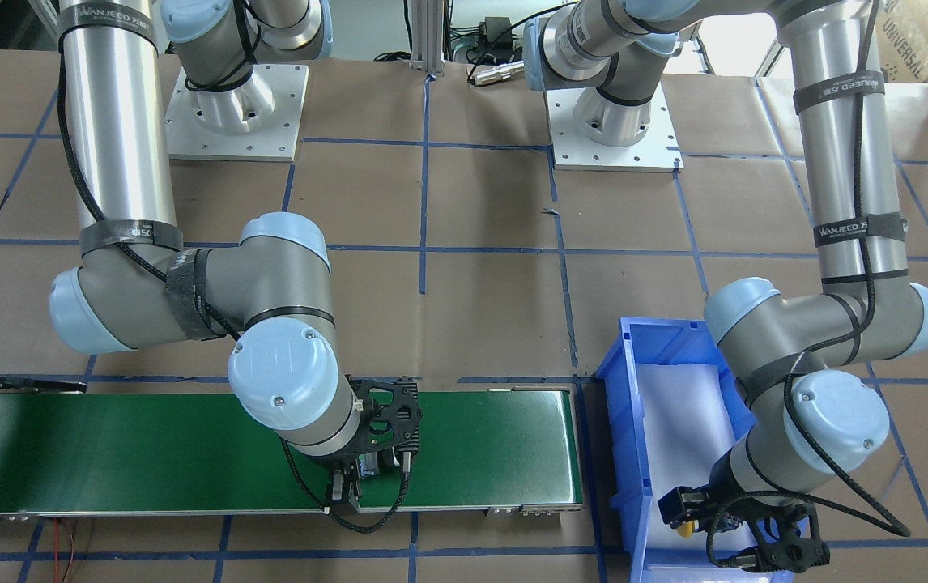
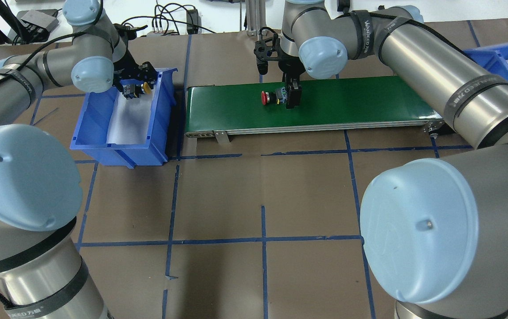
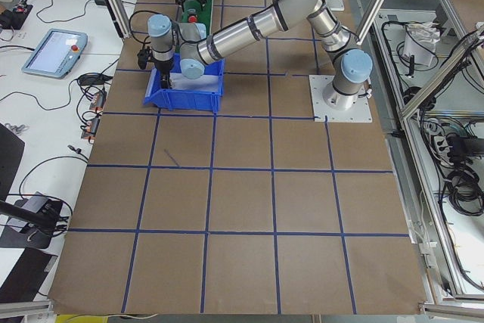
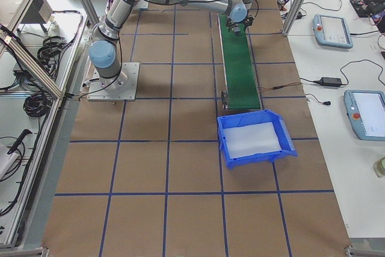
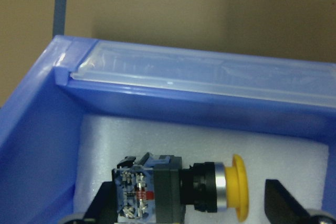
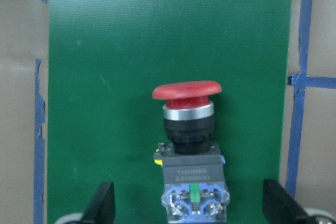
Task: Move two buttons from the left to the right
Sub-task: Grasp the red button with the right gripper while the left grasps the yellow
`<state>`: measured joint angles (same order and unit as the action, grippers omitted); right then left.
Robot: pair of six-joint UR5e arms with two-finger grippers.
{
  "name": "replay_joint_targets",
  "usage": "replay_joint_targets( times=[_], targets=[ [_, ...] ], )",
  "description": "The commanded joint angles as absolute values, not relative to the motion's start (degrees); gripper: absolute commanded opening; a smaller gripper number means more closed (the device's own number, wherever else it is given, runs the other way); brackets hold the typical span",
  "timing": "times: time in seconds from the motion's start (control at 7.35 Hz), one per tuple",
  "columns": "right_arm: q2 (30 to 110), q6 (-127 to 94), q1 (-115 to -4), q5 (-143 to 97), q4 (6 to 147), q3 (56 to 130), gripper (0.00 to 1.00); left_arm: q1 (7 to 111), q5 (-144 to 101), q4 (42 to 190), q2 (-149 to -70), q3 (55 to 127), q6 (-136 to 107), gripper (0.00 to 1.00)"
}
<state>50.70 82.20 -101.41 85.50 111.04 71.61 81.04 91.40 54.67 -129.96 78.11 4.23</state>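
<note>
A desk (image 2: 218,199) covered in brown paper with a blue tape grid carries a green conveyor belt (image 2: 360,102) across the upper middle of the overhead view. A blue bin (image 2: 121,153) lined with white foam stands just beside the belt's left end. A second blue bin (image 2: 486,60) shows at the upper right edge.

The left pincer (image 5: 190,196) reaches into the far end of the first bin. It is spread wide around the yellow button (image 5: 181,190), which lies on its side on the foam. One finger (image 5: 105,203) is just beside the grey body; the other stands apart from the yellow cap.

The right pincer (image 6: 189,200) hangs over the middle of the belt, also spread wide and gripping nothing. The red button (image 6: 188,145) lies on the belt between its fingers, clear of both, with its cap pointing away from the pincer.
</note>
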Motion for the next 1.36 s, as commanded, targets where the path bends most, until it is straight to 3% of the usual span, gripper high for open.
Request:
replay_joint_targets(
  times=[0.0,0.14,0.27,0.41,0.82,0.95,1.09,1.22],
  targets=[
    [50.27,84.27,-100.81,85.6,111.36,71.54,0.8,80.86,91.41,54.67,-130.08,78.05,4.31,1.0],
    [50.8,85.42,-100.81,85.69,111.36,71.46,0.45,80.86,91.41,54.67,-130.08,78.05,4.31,1.0],
    [51.24,85.6,-100.81,85.95,111.36,71.46,0.19,80.86,91.41,54.67,-130.08,78.05,4.31,1.0],
    [51.33,85.87,-100.72,86.57,111.36,71.46,0.07,80.86,91.41,54.67,-130.08,78.05,4.39,1.0],
    [52.29,86.75,-99.33,87.44,111.18,70.32,0.04,80.86,91.41,54.32,-130.43,78.05,4.48,0.96],
    [53.69,85.88,-96.36,86.67,110.31,69.44,0.04,80.86,91.41,53.27,-130.69,78.13,4.48,0.85],
    [55.96,84.3,-93.2,85.53,109.35,69.78,0.04,80.86,91.41,53.26,-130.61,78.48,4.48,0.66],
    [58.07,79.94,-90.99,83.52,108.64,69.87,0.04,80.86,91.41,53.26,-130.61,78.4,4.48,0.58]
  ],
)
